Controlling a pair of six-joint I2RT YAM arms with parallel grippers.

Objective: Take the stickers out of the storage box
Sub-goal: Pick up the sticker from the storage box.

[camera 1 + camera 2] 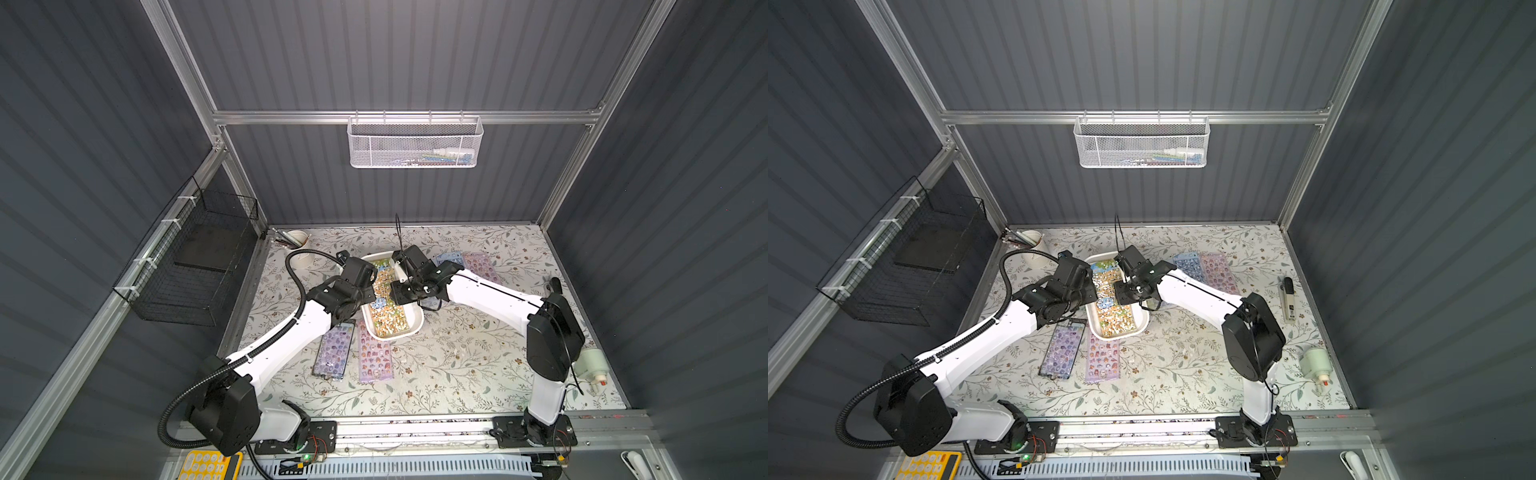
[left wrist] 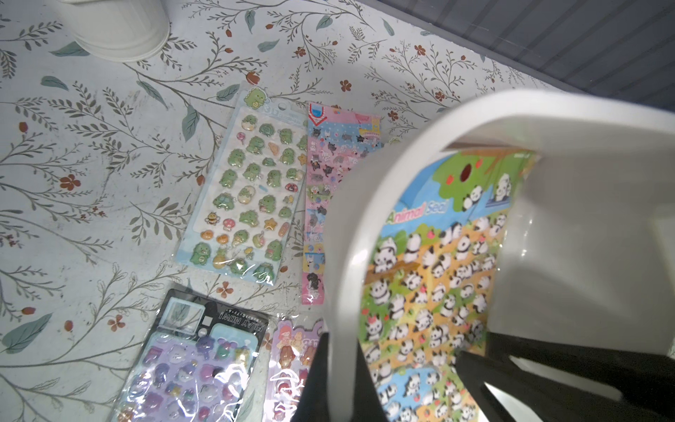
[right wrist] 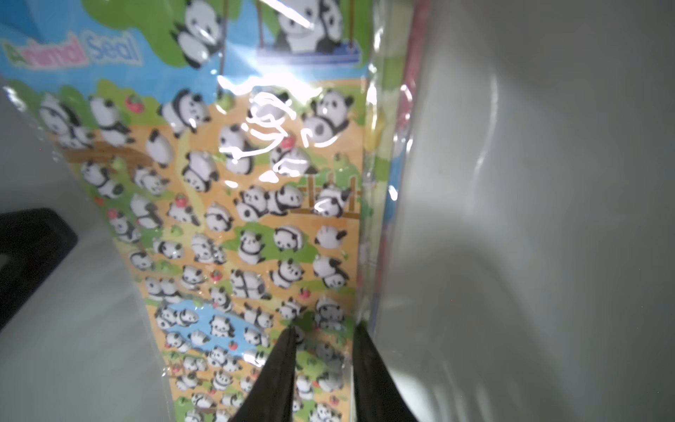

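Basket of black wire (image 1: 187, 266) hangs on the side wall at 9 o'clock. Yellow calculator (image 1: 210, 465) sits off the table's front edge at 7 o'clock. White cup (image 1: 296, 240) with pens stands at 11 o'clock. Left gripper (image 2: 343, 376): fingers pressed together on the storage box (image 1: 395, 336), pinching its 9 o'clock long wall, one finger outside and one inside. Box lies near table centre, long axis roughly 11 to 5 o'clock. Sheets out on the table: purple sheet (image 1: 334, 351) and lilac sheet (image 1: 375, 357) side by side at the box's 7 o'clock, the lilac one reaching the box's near end. Green dinosaur sheet (image 2: 252, 190) and pink cat sheet (image 2: 325, 190) lie just beside the gripped wall, seen in the left wrist view only. Stickers (image 1: 390, 320) inside the box: panda sheet (image 3: 255, 219) flat on top, other sheet edges showing beneath it along the wall. Right gripper (image 3: 325, 329): inside the box, fingers a little apart, tips down on the panda sheet's edge beside the 3 o'clock wall, nothing raised. Blue sheet (image 1: 451, 259) and pink sheet (image 1: 482, 266) lie at the box's 2 o'clock. Stapler (image 1: 1287, 299) at 3 o'clock, white bottle (image 1: 592, 365) at 4 o'clock.
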